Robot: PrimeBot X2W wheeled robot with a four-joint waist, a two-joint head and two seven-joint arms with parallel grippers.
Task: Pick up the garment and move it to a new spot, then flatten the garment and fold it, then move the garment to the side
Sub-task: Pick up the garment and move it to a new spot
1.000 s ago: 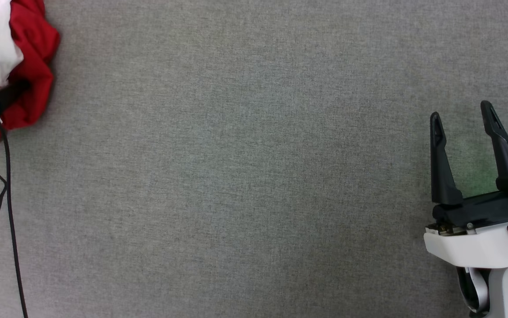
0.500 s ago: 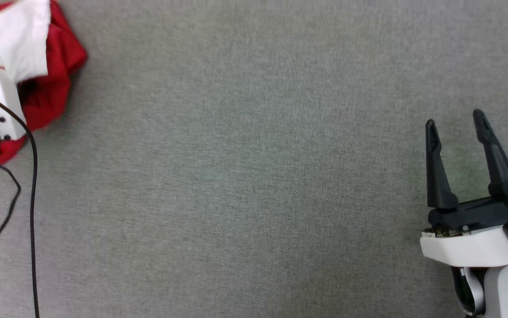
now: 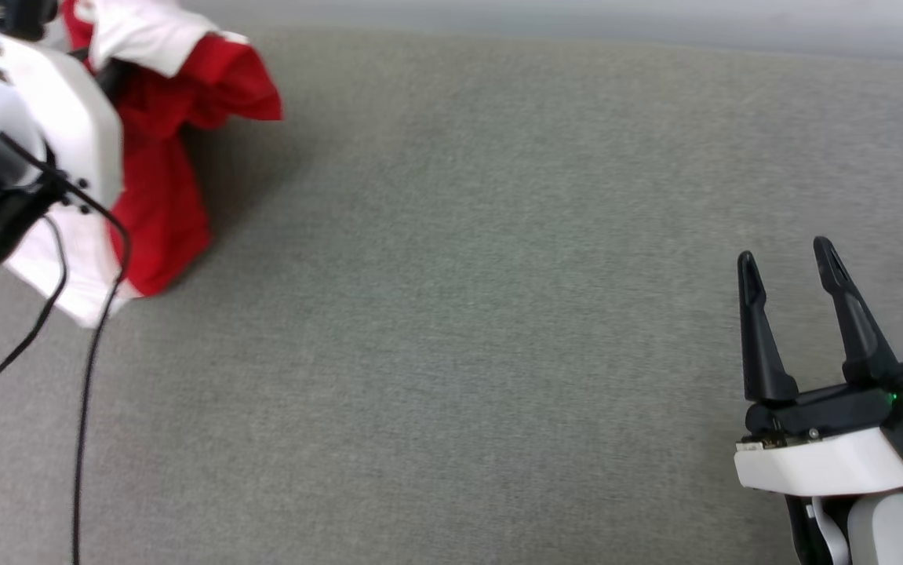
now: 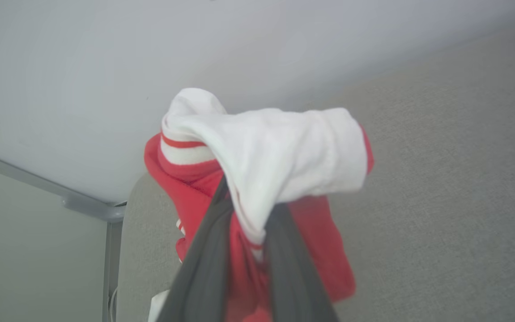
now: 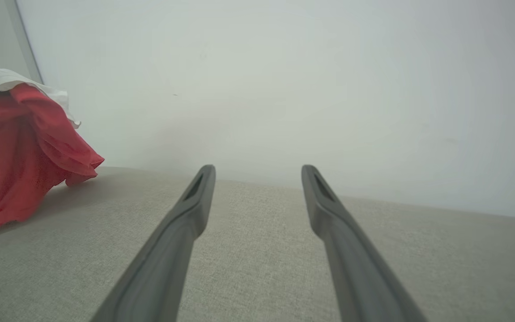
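Now we have the left hand [image 4: 248, 201] clamped on a bunched part of the shirt [image 3: 157, 180], with white sleeve cloth draped over its fingers. The shirt hangs from it at the far left of the table [image 3: 498, 329]; we cannot tell whether its lowest fold brushes the table or just clears it. The right hand [image 3: 785, 257] hovers at the near right, jaws wide apart and holding nothing, well apart from the shirt. We judge the step in hand to be the carry to a new spot, most likely the bare middle. To do it well we should lift enough that the hanging end does not drag, travel smoothly so the bunch does not slip from the pinch, and keep the cable [image 3: 90, 353] on the left arm off the cloth. In setting down, we should lower the free end first and draw away so the shirt lays out rather than heaps. As for containers, the task calls for none; the table itself takes the shirt.
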